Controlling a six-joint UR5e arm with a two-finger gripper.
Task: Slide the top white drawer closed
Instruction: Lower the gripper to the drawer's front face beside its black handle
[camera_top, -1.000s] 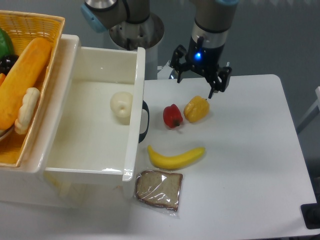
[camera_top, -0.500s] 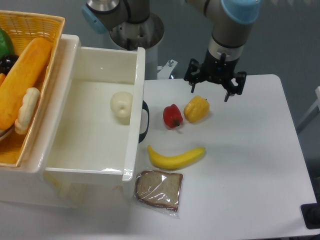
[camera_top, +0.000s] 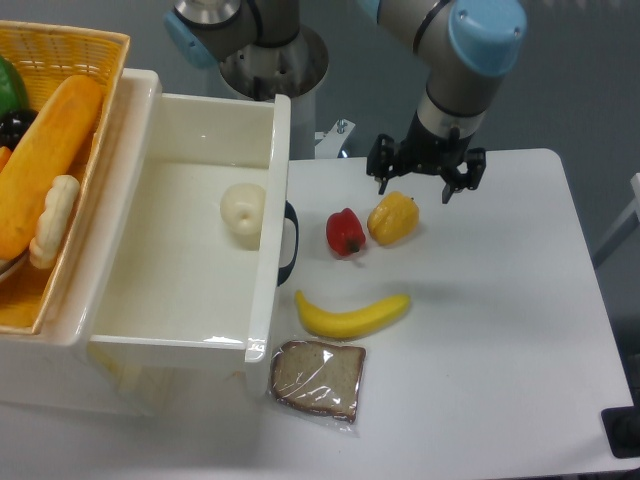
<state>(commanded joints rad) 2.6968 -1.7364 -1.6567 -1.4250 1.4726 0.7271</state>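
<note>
The top white drawer (camera_top: 272, 180) stands pulled far out over the left of the table, its black handle (camera_top: 290, 243) facing right. A pale round fruit (camera_top: 243, 212) lies inside it. My gripper (camera_top: 415, 190) hangs open well to the right of the drawer, above the yellow pepper (camera_top: 392, 218), with its fingers spread wide and nothing between them. It is not touching the drawer or the handle.
A red pepper (camera_top: 345, 231), a banana (camera_top: 352, 315) and wrapped bread (camera_top: 318, 377) lie on the white table (camera_top: 500, 330) just right of the drawer front. A woven yellow basket (camera_top: 60, 150) with food sits on the cabinet top at left.
The arm has swung: the gripper shifted right, then back slightly left, and its wrist has rotated. The drawer and the food have not moved.
</note>
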